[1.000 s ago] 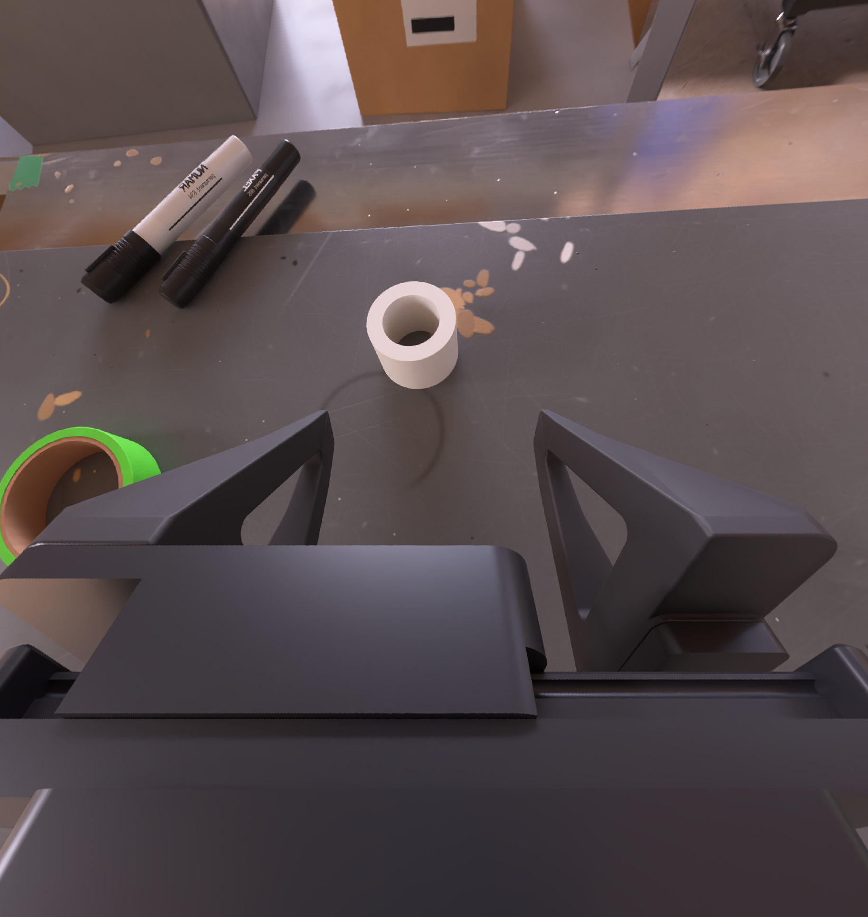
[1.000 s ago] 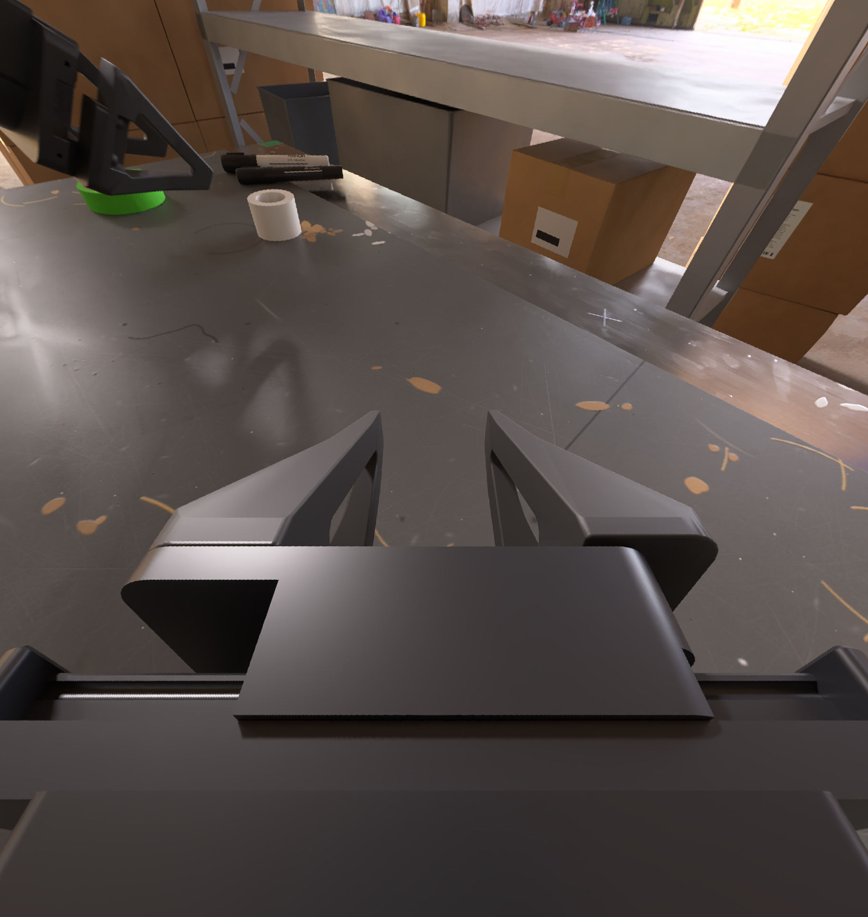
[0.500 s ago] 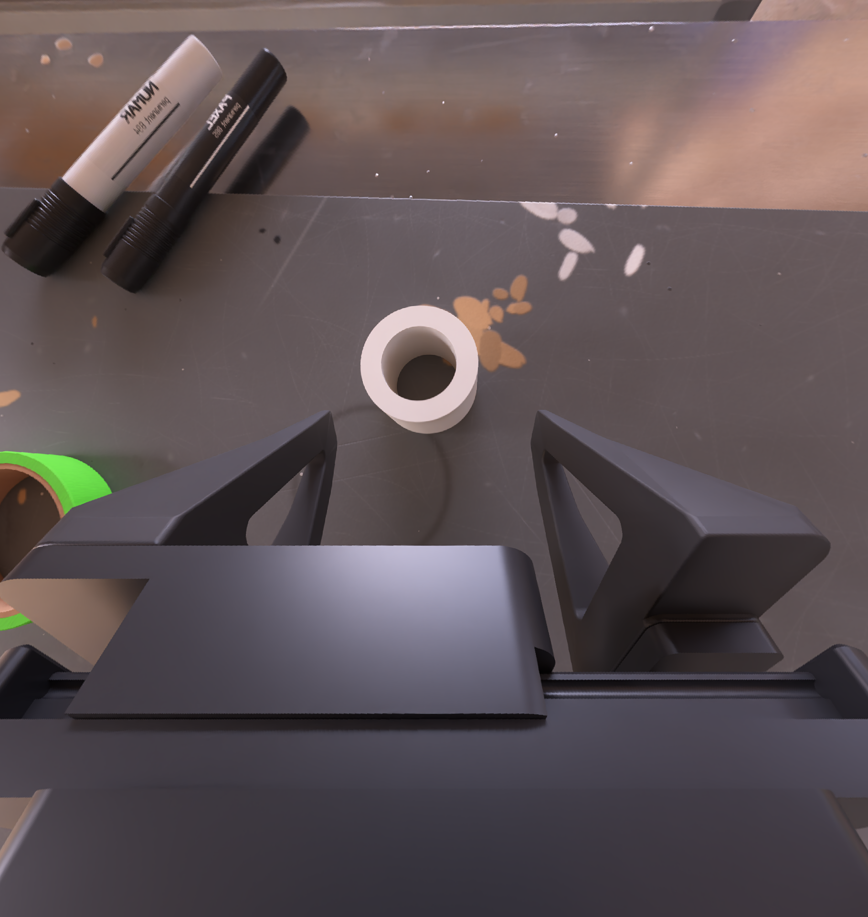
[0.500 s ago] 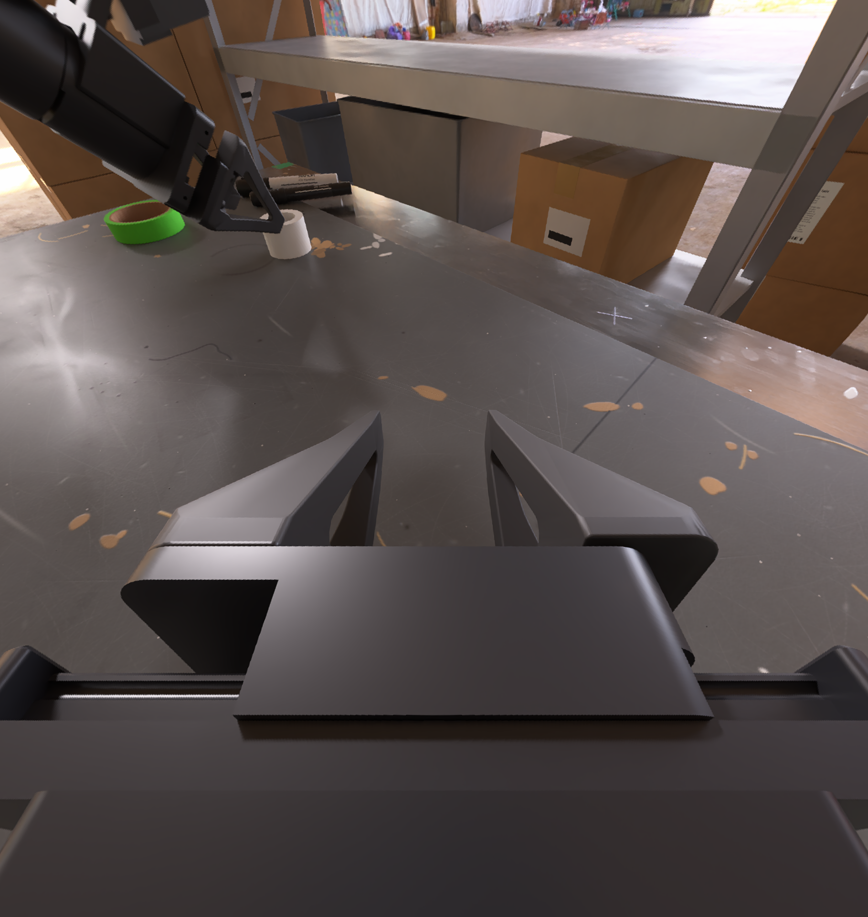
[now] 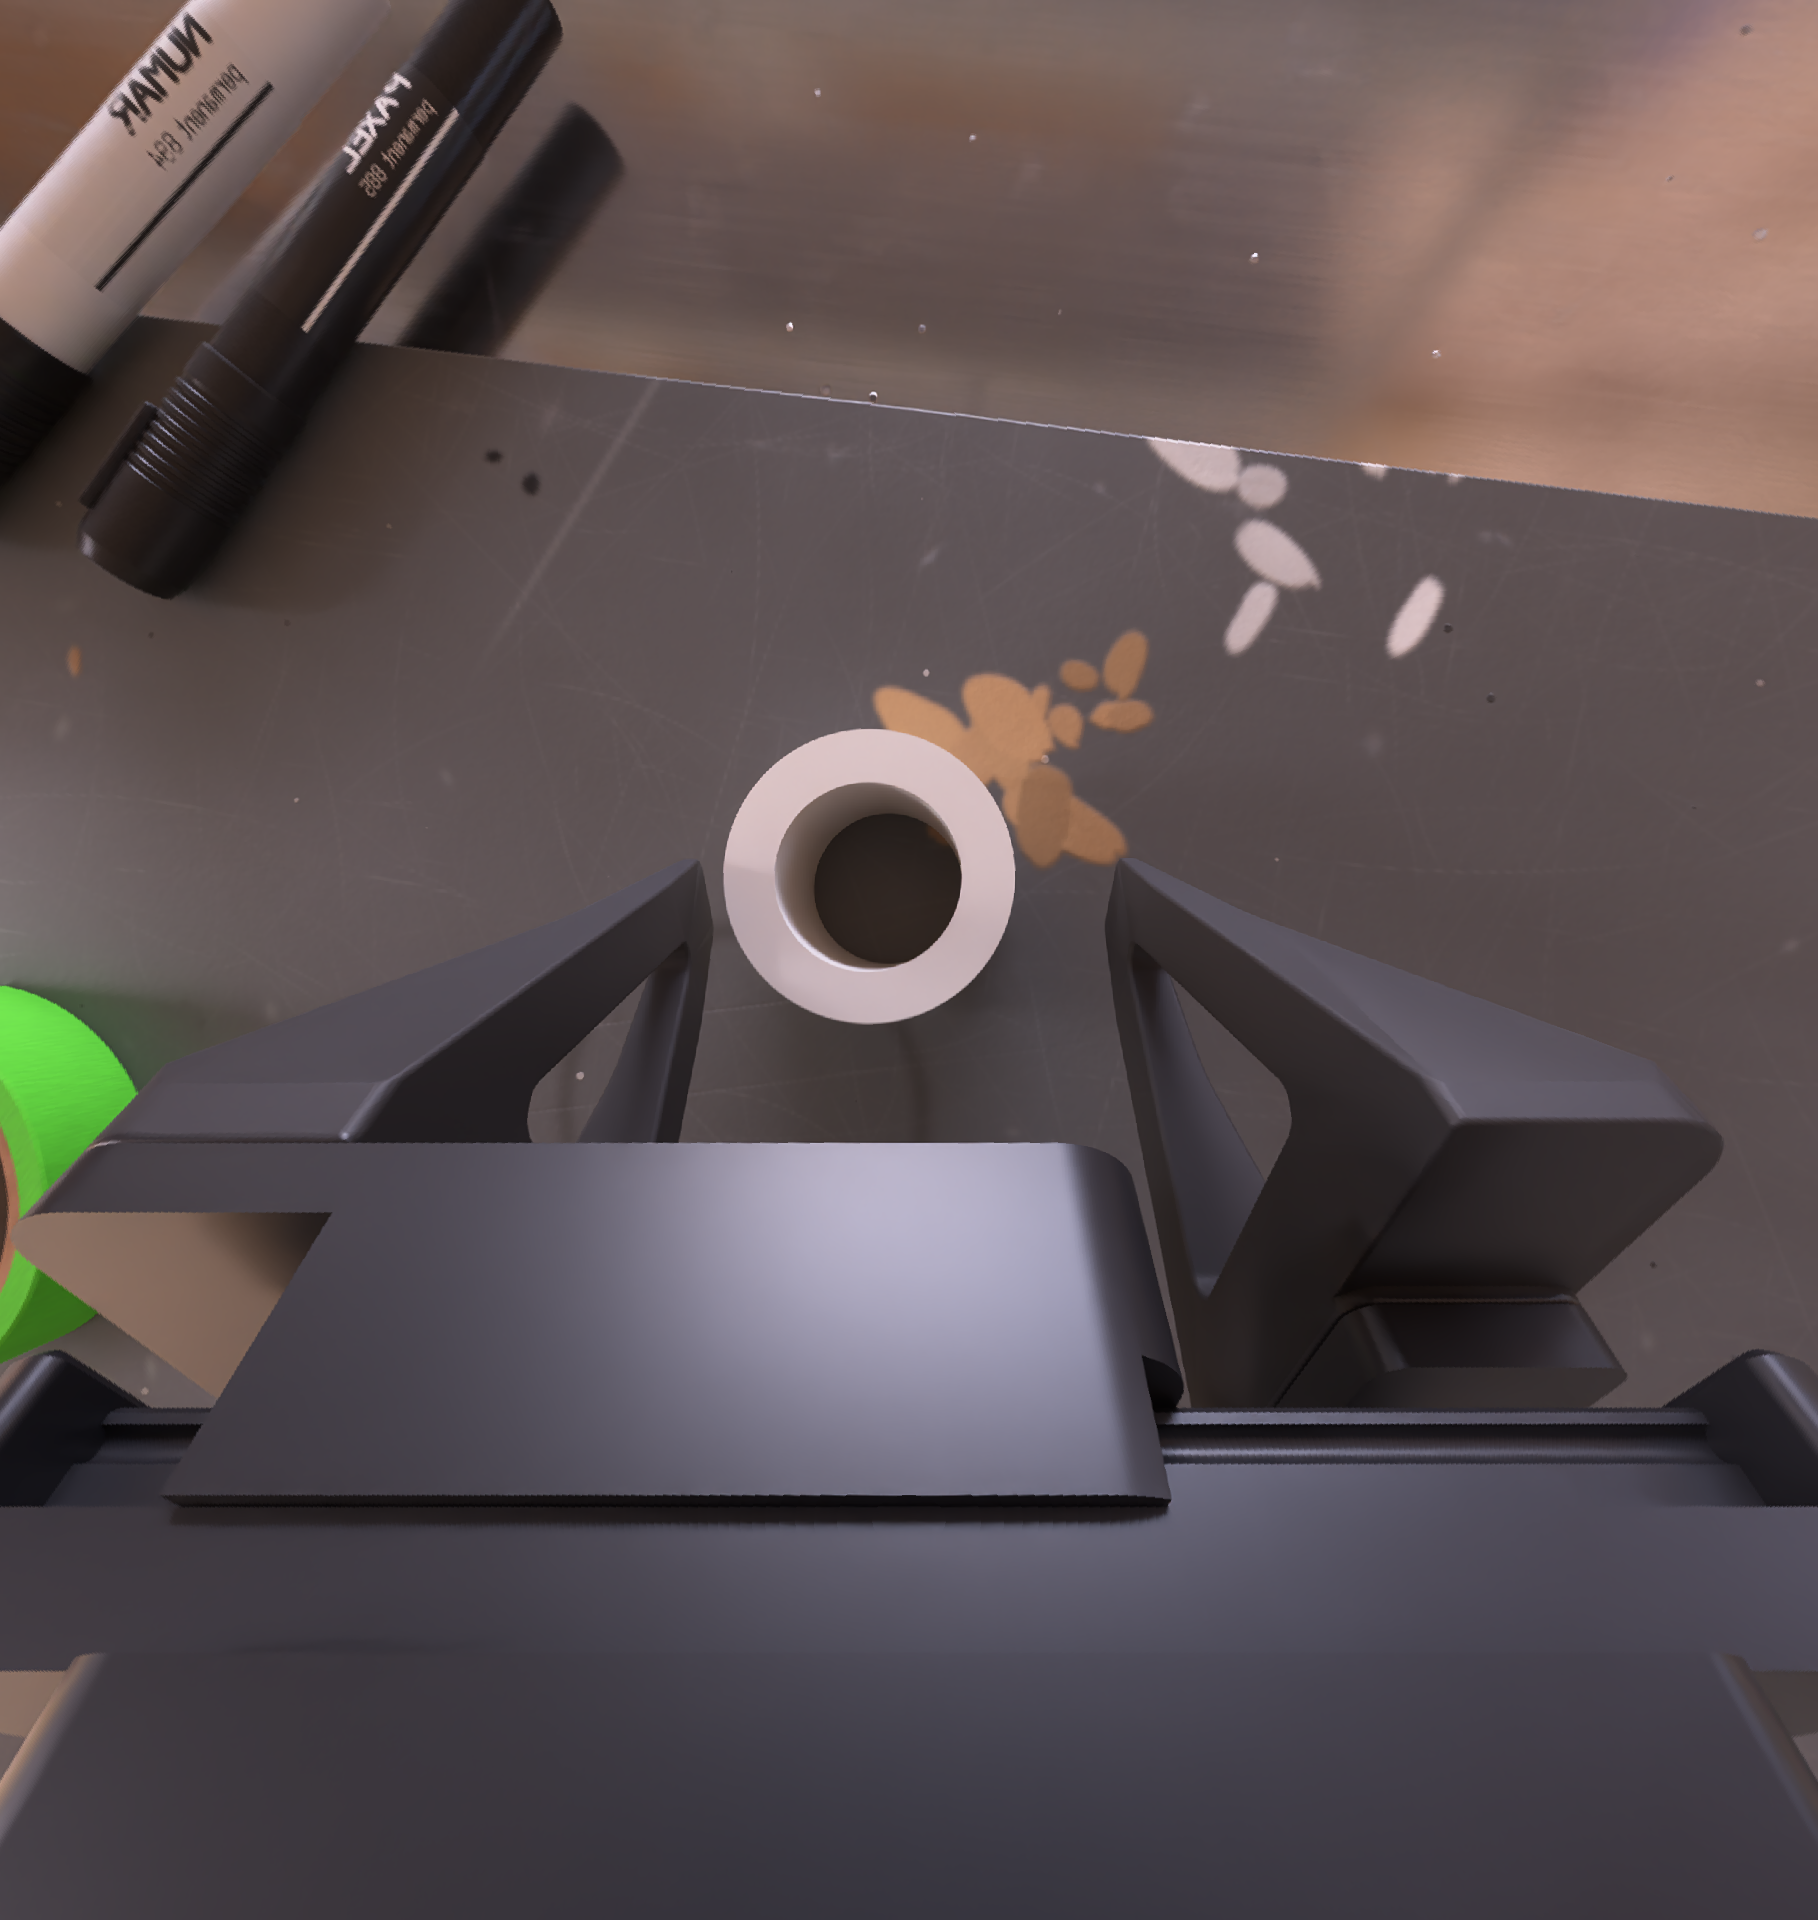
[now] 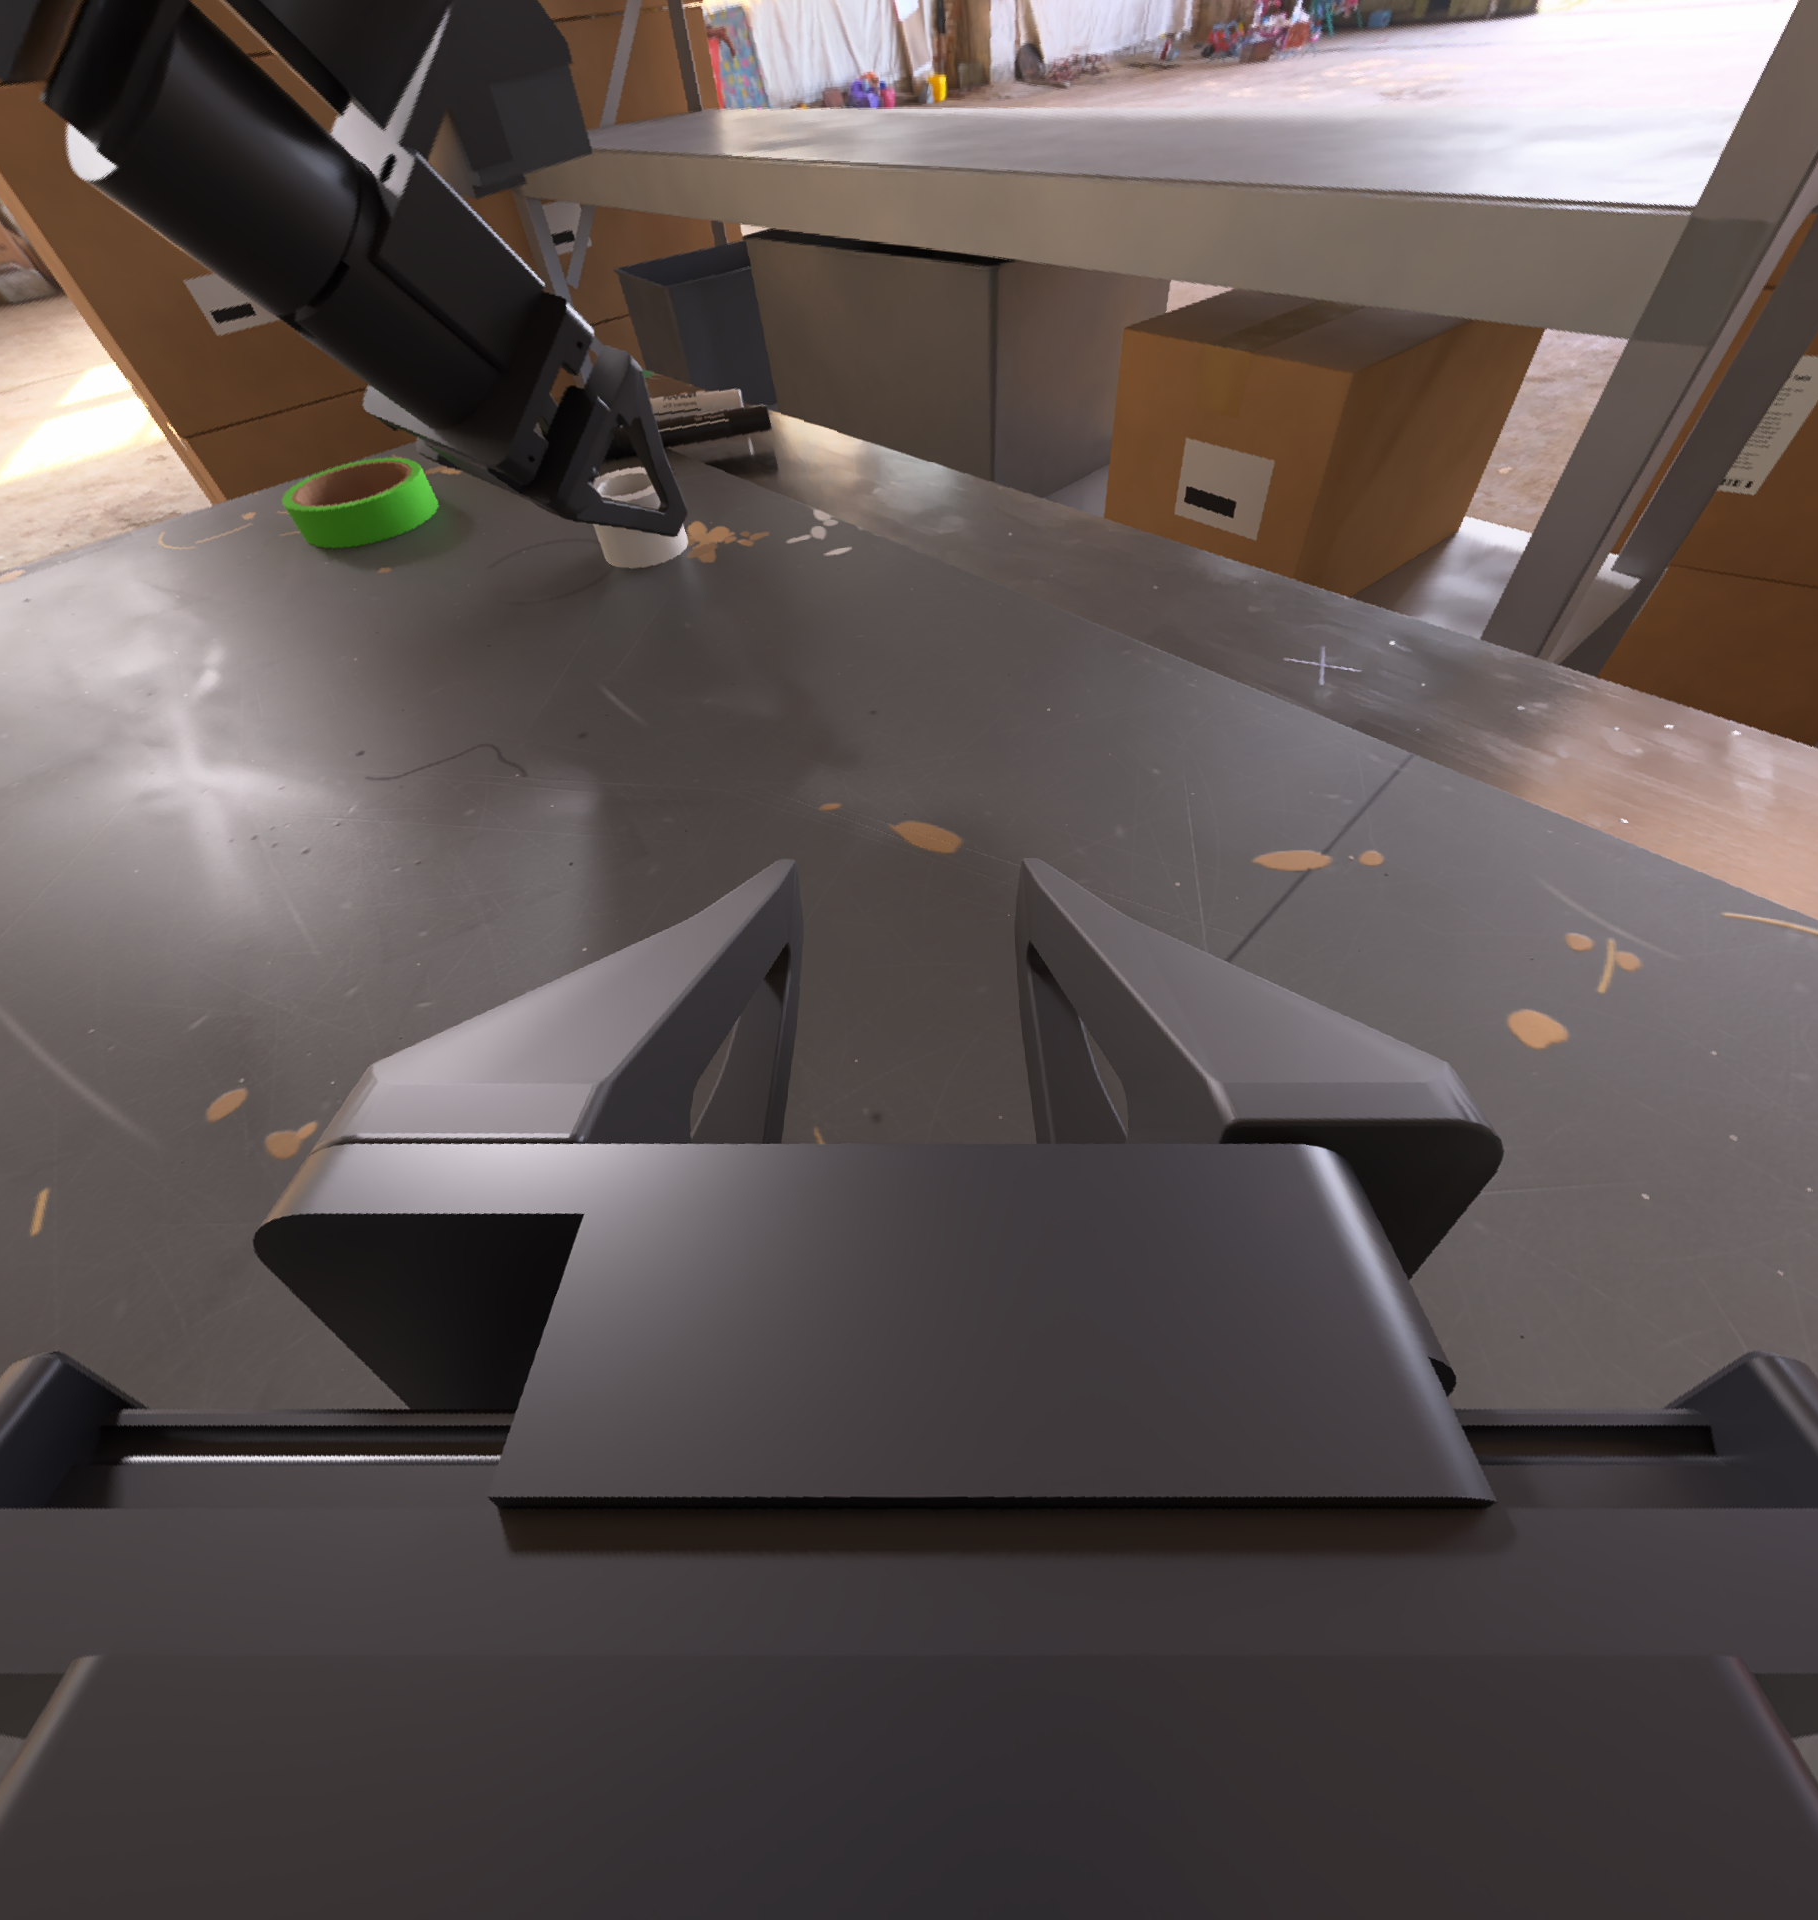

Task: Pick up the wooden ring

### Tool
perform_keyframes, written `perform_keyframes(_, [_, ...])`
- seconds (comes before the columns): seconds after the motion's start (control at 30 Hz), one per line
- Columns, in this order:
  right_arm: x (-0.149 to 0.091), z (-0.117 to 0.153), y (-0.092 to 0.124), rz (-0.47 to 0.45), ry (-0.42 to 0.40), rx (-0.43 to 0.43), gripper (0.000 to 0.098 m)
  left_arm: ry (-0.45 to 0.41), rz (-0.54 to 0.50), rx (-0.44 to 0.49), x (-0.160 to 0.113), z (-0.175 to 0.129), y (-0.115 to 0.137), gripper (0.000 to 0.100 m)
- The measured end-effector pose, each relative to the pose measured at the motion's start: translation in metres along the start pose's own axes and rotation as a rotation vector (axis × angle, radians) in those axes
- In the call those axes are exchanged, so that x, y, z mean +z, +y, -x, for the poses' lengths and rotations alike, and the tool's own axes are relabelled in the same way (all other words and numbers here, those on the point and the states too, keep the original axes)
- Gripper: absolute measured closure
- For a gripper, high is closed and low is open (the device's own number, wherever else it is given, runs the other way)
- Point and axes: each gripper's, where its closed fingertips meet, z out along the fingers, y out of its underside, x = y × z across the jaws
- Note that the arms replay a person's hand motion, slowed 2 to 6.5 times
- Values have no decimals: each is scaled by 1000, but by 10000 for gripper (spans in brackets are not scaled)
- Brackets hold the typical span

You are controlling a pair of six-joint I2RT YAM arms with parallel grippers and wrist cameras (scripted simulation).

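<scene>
The pale, thick-walled wooden ring (image 5: 870,876) stands upright on the scratched dark grey table (image 5: 1404,831) between the spread-apart fingers of the black left gripper (image 5: 910,883), just beside its left fingertip, while the black right gripper (image 6: 907,883), jaws slightly parted around nothing, hovers well apart.

Scuffed grey table (image 6: 988,727) with paint spots, pale ring (image 5: 869,875) upright, green tape roll (image 6: 360,501), two markers (image 5: 302,301) at far edge

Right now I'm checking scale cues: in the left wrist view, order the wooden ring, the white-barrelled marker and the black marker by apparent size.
1. Black marker, longest visible.
2. White-barrelled marker, cut off by the frame, so its rank is unsure.
3. Wooden ring, smallest.
</scene>
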Motion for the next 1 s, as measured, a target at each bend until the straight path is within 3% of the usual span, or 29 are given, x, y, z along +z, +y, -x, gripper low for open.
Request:
perform_keyframes(0.23, [0,2,-1,-2,-14,1,633,-56,34,23,12,5,0,363])
perform_keyframes(0.43, [0,3,-1,-3,-20,2,639,-97,35,77,15,10,-2,469])
perform_keyframes(0.5, [0,4,-1,-3,-22,4,640,-97,35,95,15,9,-3,518])
perform_keyframes(1.0, [-2,1,-6,-18,-34,40,648,-24,38,89,2,8,3,516])
